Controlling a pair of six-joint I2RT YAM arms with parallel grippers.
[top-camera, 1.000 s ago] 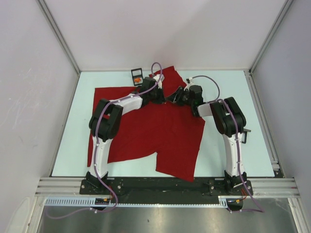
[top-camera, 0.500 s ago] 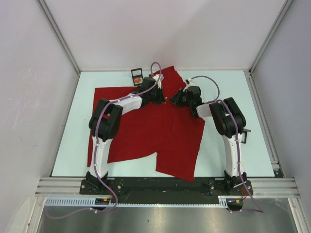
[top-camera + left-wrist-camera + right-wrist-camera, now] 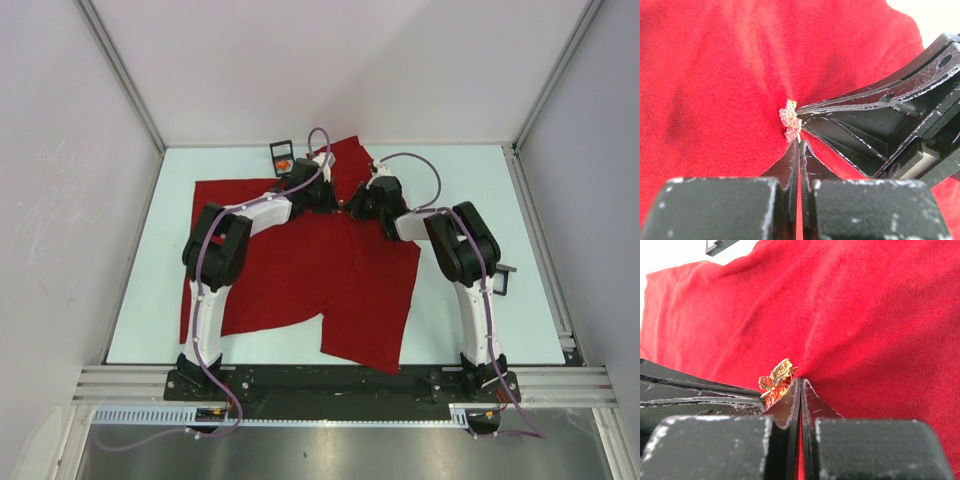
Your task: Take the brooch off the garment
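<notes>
Brooch [image 3: 790, 120], a small glittery red-and-gold piece, sits on the garment [image 3: 300, 270] right at the tips of the left gripper [image 3: 799, 144]. That gripper's 2 fingers are pressed together with only a hairline slit between them. Whether cloth or the brooch's pin is caught in the slit cannot be told.

The right gripper [image 3: 800, 384] comes in from the left gripper's right side. Its 2 fingers are likewise clamped flat against each other, and the brooch lies against their tips on their left. The 2 grippers meet almost nose to nose at the brooch.

Red cloth rises in a soft ridge running away from the right gripper's tips, and folds fan out from the brooch ahead of the left gripper. The garment lies spread on the table [image 3: 470, 180] beneath both arms. Near the left gripper's wrist, just off the cloth's edge, stands a small black tray [image 3: 282, 155] holding something orange.
</notes>
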